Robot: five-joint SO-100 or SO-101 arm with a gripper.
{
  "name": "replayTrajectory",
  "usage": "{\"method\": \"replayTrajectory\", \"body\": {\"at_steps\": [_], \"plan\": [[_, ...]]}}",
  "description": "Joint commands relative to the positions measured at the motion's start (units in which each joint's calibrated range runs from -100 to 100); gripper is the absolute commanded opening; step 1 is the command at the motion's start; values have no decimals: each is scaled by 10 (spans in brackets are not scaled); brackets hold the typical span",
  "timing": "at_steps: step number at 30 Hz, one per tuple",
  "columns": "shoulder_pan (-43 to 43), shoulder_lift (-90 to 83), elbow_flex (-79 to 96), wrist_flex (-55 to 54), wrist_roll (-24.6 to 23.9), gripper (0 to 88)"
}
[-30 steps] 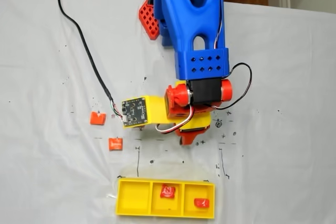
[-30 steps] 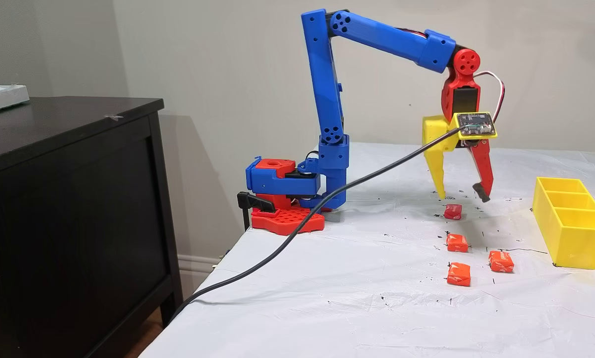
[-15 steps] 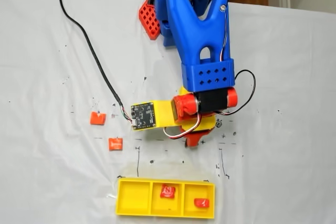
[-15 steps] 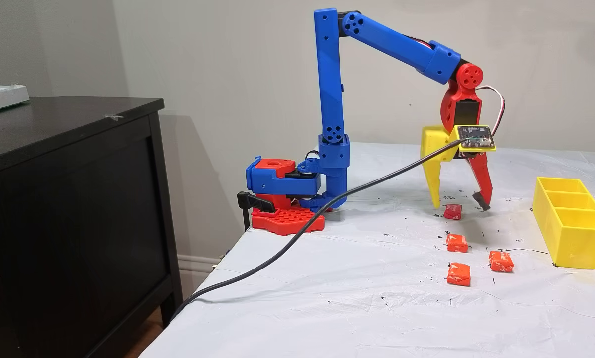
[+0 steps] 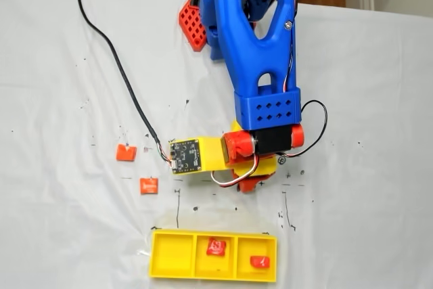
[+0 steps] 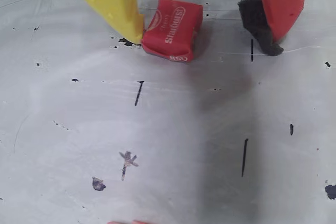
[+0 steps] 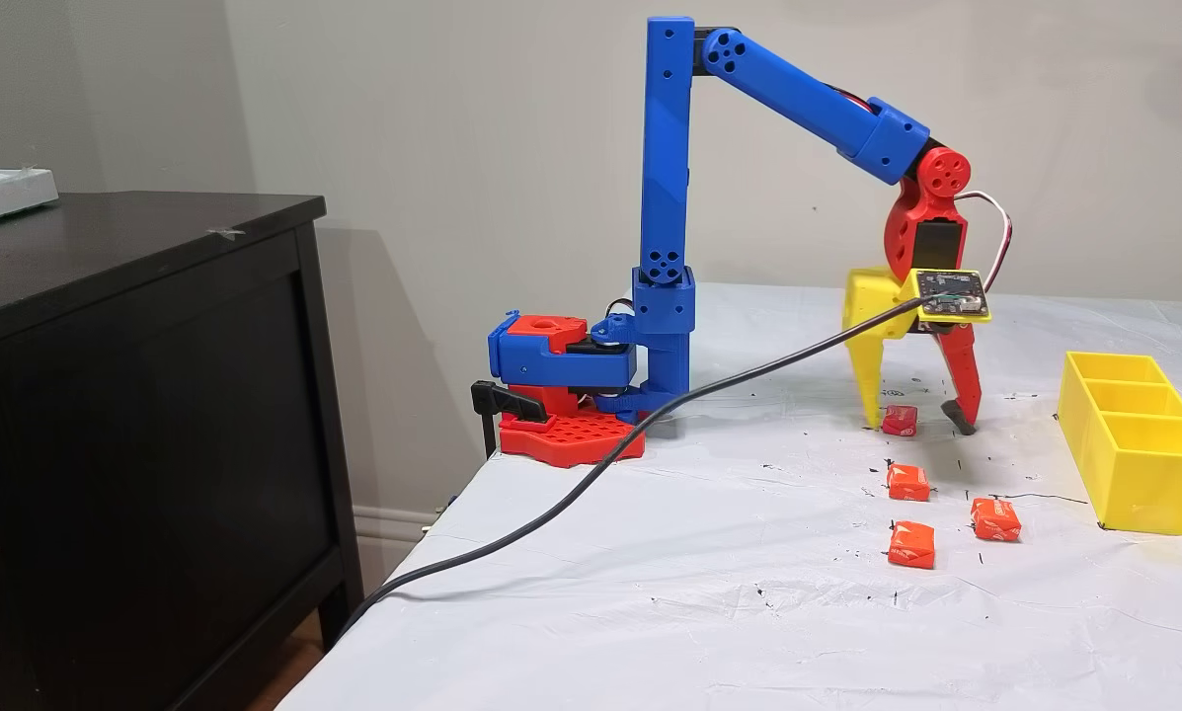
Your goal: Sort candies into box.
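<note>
Fixed view: ink-flecked white sheet [image 7: 709, 592], dark cabinet [image 7: 146, 395], jaws apart astride red candy [image 7: 900, 420]

Even, soft indoor light; faint shadows on the cloth; wrist view slightly blurred.

Since one second ago the arm has reached forward and lowered the gripper [image 7: 918, 425]. Its two fingers, before high over the red candy [image 6: 171, 29], now stand down at the cloth with this candy between them.

Orange candy [image 6: 125, 222] — cut by bottom edge
</note>
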Motion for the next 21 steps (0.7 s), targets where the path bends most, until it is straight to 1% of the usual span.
{"method": "replayTrajectory", "body": {"at_steps": [1, 2, 4, 5, 12, 17, 21], "plan": [[-12, 0, -3, -23, 5, 119], [-12, -2, 1, -26, 6, 95], [-12, -8, 5, -27, 8, 16], [-11, -13, 5, -24, 8, 2], [4, -100, 3, 9, 15, 2], [29, -164, -37, 45, 21, 2], [54, -196, -70, 53, 26, 2]]}}
